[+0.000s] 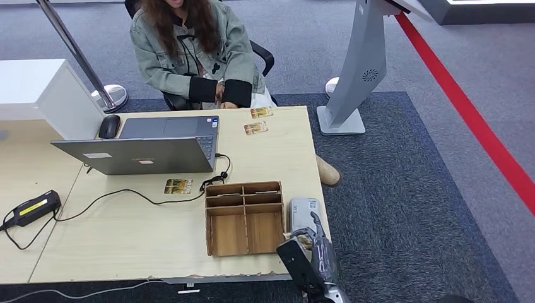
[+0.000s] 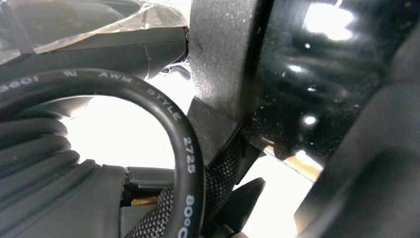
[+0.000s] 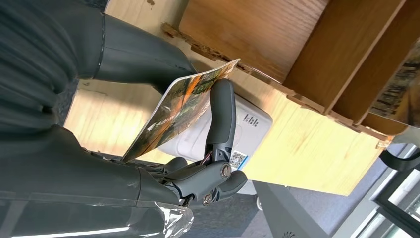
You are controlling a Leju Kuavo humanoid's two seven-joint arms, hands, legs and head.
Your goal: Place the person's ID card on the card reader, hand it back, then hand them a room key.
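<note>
Head view: high on robot, facing forward and down over table (image 1: 126, 233), wide. Right wrist view: close behind right hand (image 3: 198, 168), turned, facing card reader (image 3: 218, 134) and wooden organizer (image 3: 307, 44); both shared with head view. Left wrist view: very close on dark cable (image 2: 163, 119), body parts.

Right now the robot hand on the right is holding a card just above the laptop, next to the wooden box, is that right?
Not quite. The right robot hand does hold a card next to the wooden box, but it is above the white card reader, not the laptop, which sits farther back on the table. The right wrist view shows the reader just beyond the card.
</note>
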